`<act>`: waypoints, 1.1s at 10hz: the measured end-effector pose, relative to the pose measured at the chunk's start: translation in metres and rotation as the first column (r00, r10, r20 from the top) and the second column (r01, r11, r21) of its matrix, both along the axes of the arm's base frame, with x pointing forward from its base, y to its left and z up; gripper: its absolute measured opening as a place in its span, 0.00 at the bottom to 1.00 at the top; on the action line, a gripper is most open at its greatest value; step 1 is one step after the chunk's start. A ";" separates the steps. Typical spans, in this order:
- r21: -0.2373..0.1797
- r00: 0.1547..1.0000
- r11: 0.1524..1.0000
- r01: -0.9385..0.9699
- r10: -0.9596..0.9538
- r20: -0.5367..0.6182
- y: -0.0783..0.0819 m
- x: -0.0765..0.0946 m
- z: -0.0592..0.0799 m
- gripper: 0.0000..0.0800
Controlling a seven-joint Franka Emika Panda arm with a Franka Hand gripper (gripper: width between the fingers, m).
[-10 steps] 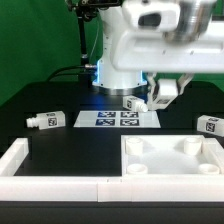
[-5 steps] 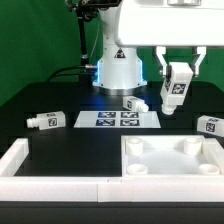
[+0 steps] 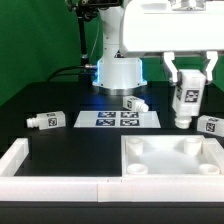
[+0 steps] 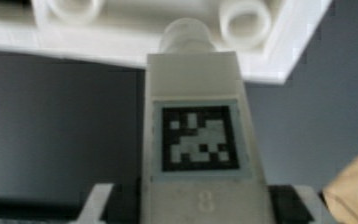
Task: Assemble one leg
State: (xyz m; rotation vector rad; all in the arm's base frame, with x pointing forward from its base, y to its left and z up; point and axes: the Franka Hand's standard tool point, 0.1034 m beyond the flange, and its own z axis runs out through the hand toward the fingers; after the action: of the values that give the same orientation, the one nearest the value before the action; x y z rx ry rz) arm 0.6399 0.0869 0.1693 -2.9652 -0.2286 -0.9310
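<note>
Black counter (image 3: 60, 95) carries all parts. White arm (image 3: 120, 45) at rear. White square panel (image 3: 170, 165) with round sockets at front, exterior view's right. Marker board (image 3: 120, 119) flat, mid-counter. Held leg (image 3: 186, 100) upright, tag facing camera, hanging near panel's far edge; tip contact cannot be told. Loose leg (image 3: 45, 120) beside board on exterior view's left, second loose leg (image 3: 136, 103) behind board, third loose leg (image 3: 210, 125) just beside held leg. Fingers (image 3: 207, 74) clamped on held leg from both sides.

My pincer (image 3: 188, 88) holds the leg (image 3: 186, 100) upright above the panel's (image 3: 170, 165) far edge (toward the exterior view's right). Behind the panel lies the marker board (image 3: 118, 119), with a second leg (image 3: 45, 120) to its left, a third leg (image 3: 135, 103) behind it and a fourth leg (image 3: 210, 125) to its right.
</note>
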 end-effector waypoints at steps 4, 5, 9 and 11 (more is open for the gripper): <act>-0.015 1.000 1.000 -0.020 0.020 0.012 -0.003 -0.006 -0.010 0.36; -0.020 1.000 1.000 -0.022 0.023 0.010 -0.006 -0.010 -0.015 0.36; -0.019 0.999 0.999 -0.043 0.043 0.023 0.003 -0.011 -0.029 0.36; -0.012 0.999 0.999 -0.046 0.046 0.014 0.012 -0.014 -0.035 0.36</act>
State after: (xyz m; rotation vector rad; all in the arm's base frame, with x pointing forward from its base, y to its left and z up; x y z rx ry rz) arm 0.6262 0.0993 0.1345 -2.9508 -0.3025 -0.9492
